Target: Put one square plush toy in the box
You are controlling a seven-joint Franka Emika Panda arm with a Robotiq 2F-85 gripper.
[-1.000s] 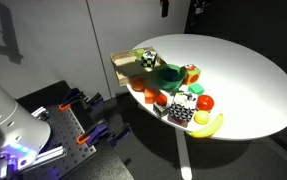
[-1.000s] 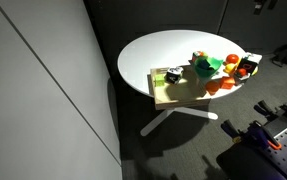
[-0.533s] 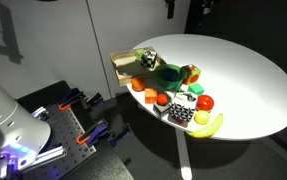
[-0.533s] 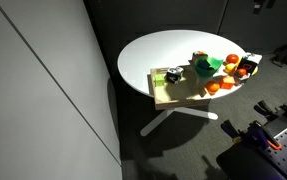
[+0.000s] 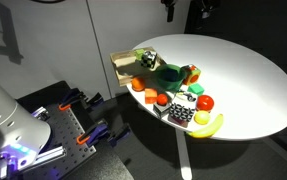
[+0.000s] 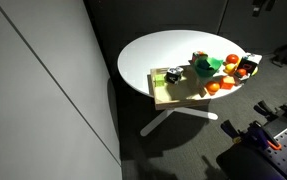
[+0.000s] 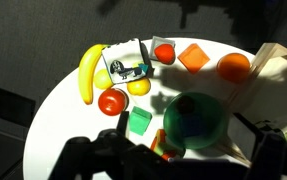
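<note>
The black-and-white checkered square plush toy (image 7: 128, 66) lies near the table edge between the banana (image 7: 89, 72) and a red toy fruit; it also shows in an exterior view (image 5: 180, 114). The light tan box (image 5: 124, 66) sits at the table's rim, and shows in the other views (image 6: 167, 97) (image 7: 279, 68). A second checkered cube (image 5: 146, 58) rests on it. My gripper (image 7: 178, 160) hangs high above the toys, over the green bowl (image 7: 193, 118). Its dark fingers stand wide apart at the bottom of the wrist view, open and empty.
A tomato (image 7: 111, 101), a lemon (image 7: 138, 87), an orange cube (image 7: 193, 57), an orange (image 7: 234, 67) and a green cube (image 7: 138, 122) crowd round the bowl. The white round table (image 5: 233, 70) drops off just past the toys. Clamps and equipment (image 5: 73, 125) stand beside it.
</note>
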